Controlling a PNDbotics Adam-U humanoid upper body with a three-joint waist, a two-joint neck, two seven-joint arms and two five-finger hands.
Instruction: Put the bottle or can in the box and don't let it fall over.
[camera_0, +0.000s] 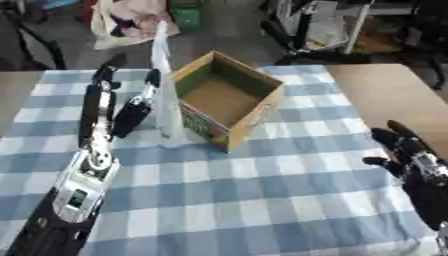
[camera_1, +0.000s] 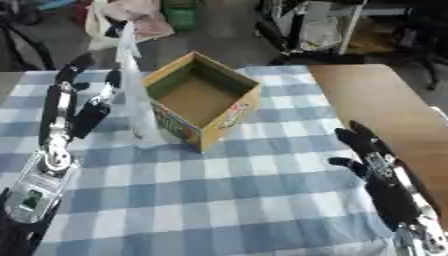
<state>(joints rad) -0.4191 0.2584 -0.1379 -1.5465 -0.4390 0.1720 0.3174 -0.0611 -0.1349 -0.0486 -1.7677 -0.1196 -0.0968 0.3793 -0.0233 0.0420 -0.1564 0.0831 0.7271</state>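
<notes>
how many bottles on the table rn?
1: a clear bottle upright just left of the open box, beside the left hand. None shows inside the box.

Clear bottle (camera_0: 164, 80) stands upright just left of the box (camera_0: 226, 100); box open-topped, cardboard, empty.

A matt blue-and-white checked cloth (camera_0: 262, 190) covers the smooth brown wooden worktop (camera_0: 394, 90). The box (camera_0: 229, 100) is plain matt cardboard inside, printed outside. The bottle (camera_0: 164, 85) looks like clear plastic.
</notes>
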